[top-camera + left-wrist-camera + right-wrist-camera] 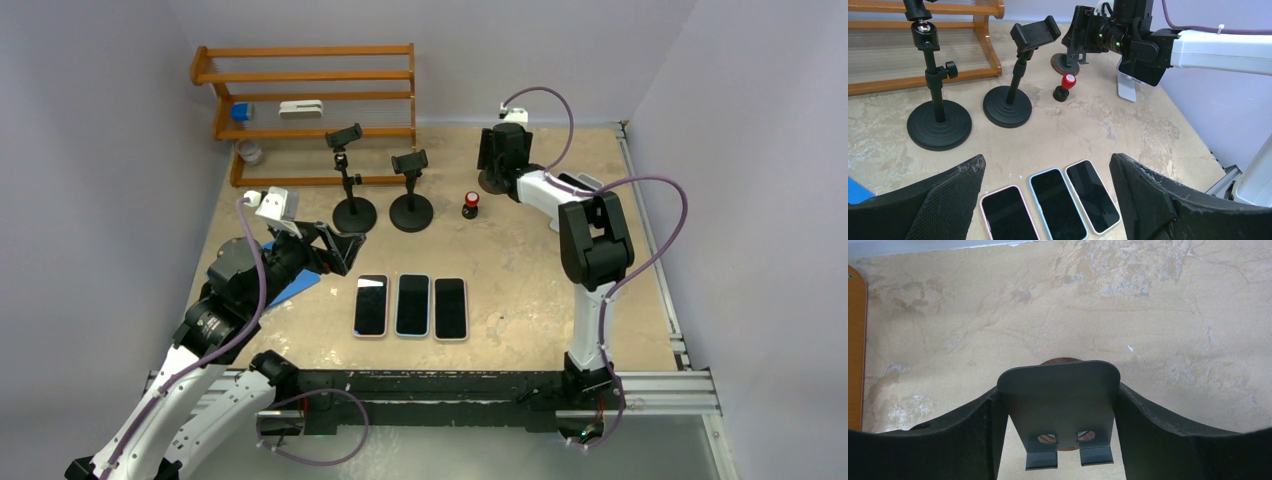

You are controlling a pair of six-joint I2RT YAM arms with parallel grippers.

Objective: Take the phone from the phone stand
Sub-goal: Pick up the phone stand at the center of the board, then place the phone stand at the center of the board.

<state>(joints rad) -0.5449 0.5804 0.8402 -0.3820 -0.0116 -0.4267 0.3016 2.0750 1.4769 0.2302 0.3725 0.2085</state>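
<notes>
Black padded fingers (948,200) of the left gripper (1047,162) stand spread wide apart, holding nothing. In the gap between them three phones lie flat on the table (1128,130), screens up and side by side. The pink-edged phone (1007,215) lies nearest the finger on the left of that view, the blue-edged phone (1058,205) is in the middle, and the white-edged phone (1093,195) lies nearest the other finger. Beyond those fingertips stand a tall clamp stand (938,120) and a short clamp stand (1008,105), each on a round black foot. A small red-capped thing (1066,86) stands just past the short one. Farther off, the right gripper (1058,390) has its fingers (948,435) clenched on the two side edges of a dark plate (1060,410), which fills the space between them. The plate leans, and two small hooks on its lower edge point back towards the palm. A round wooden base (1060,62) shows just past the fingertips and through two holes in the plate. No phone rests on that plate.
</notes>
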